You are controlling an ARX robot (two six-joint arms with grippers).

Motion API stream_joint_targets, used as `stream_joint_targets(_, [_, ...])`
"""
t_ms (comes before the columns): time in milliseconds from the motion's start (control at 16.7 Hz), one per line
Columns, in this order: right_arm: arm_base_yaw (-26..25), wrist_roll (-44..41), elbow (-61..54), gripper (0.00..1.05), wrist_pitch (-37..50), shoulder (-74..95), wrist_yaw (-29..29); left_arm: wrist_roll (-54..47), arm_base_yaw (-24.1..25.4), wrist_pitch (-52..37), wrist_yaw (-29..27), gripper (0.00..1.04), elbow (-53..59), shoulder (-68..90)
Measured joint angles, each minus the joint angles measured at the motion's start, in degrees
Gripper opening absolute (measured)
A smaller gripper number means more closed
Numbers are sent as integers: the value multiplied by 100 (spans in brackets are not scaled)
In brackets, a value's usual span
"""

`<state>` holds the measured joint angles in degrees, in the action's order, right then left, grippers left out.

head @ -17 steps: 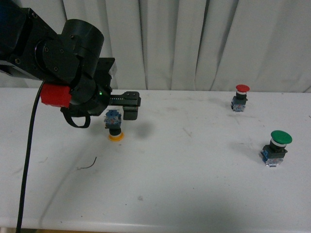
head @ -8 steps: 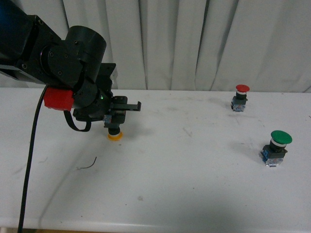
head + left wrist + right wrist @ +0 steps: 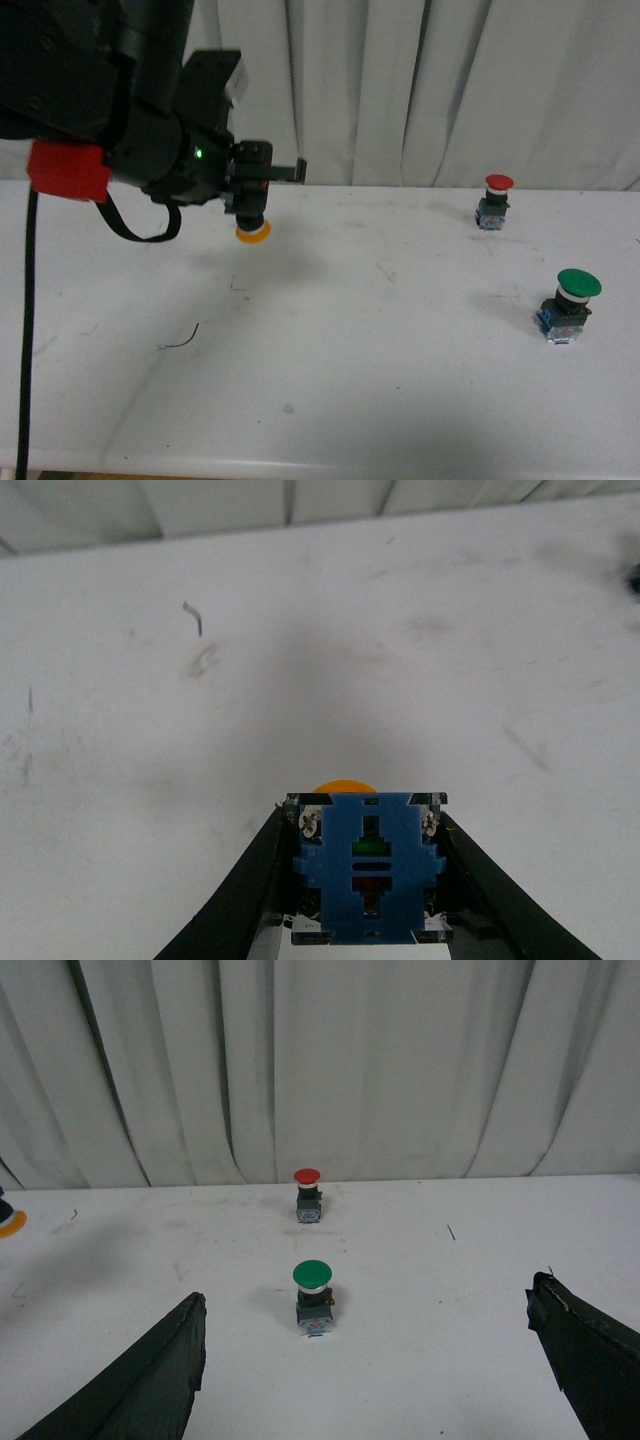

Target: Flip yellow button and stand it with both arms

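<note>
upper left, our left gripper (image 3: 250,190) clamps the yellow button (image 3: 253,231) by its flat-sided base; we judge it light, rigid.

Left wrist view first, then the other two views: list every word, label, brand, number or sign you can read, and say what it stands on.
No text can be read in any view.
Small push button with a round yellow cap and a blue-and-clear block base, held in the black left gripper: only a green patch and a red patch, no letters or digits.
Red-capped button and green-capped button: too small to show any marking.
</note>
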<state>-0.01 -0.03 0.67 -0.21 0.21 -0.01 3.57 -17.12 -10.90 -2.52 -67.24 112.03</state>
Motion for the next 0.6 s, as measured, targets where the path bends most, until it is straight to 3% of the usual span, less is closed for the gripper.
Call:
stream_joint_targets(179, [0,0,0,98,2,0,-2,-87,-492,-514,90,36,1086,-1283])
stream_joint_targets(598, [0,0,0,98,2,0,0,-57,-962,-809,114,36,2107,-2345])
